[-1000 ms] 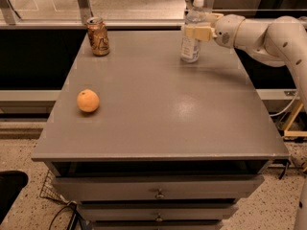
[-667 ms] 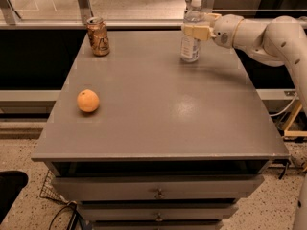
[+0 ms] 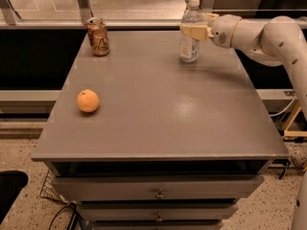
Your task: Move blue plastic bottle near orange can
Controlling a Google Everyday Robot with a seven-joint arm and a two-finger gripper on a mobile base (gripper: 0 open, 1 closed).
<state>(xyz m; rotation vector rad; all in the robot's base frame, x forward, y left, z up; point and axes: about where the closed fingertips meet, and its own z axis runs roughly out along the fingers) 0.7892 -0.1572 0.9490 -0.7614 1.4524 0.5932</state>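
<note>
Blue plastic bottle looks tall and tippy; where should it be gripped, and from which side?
Upper body, below the shoulder, side-on from the side away from the orange can: the blue plastic bottle stands upright and slim. The gripper is clamped there.

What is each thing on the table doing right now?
blue plastic bottle: upright, capped, at the back right, gripped.
orange can: upright, back left corner, untouched.
orange fruit: resting alone on the left side.
gripper: closed around the bottle's upper part.

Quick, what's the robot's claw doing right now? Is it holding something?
The claw: closed around the bottle, which stands upright at the back of the table.
</note>
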